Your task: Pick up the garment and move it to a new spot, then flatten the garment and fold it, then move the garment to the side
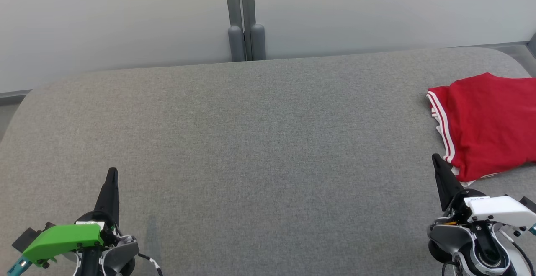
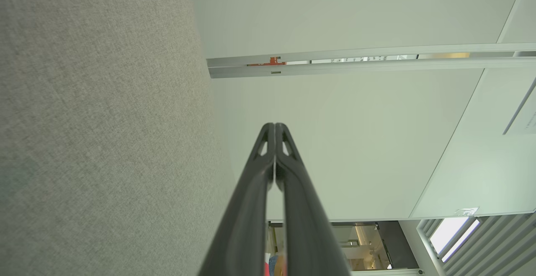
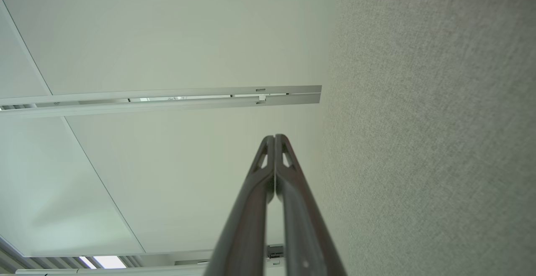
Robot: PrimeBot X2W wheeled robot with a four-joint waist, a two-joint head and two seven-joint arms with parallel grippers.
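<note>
Both grippers first: the left gripper sits at the near left and the right gripper at the near right, fingers pointing away over the table. In each wrist view the two dark fingers are pressed together tip to tip (left, right) with nothing between them. So both are closed and empty.

Moving out, the grey fabric table top is bare across the middle. The garment is red with white stripe trim and lies at the right side of the table, running off the right edge of the head view. Its near-left corner is just beside the right gripper's tip. As far as I can tell they aren't touching. It's doubled over itself in a fairly tidy stack, not spread out and not bunched up. Behind the table there's a pale wall with a grey post.

My read: this is the tail end. The thing already looks folded and parked off to the side, and both arms look like they're in a resting pose. If that's right, nothing's left except staying clear of it.

If it's actually the start, the right gripper has to open, reach for that near corner, pinch through the layers and carry it toward the middle.
</note>
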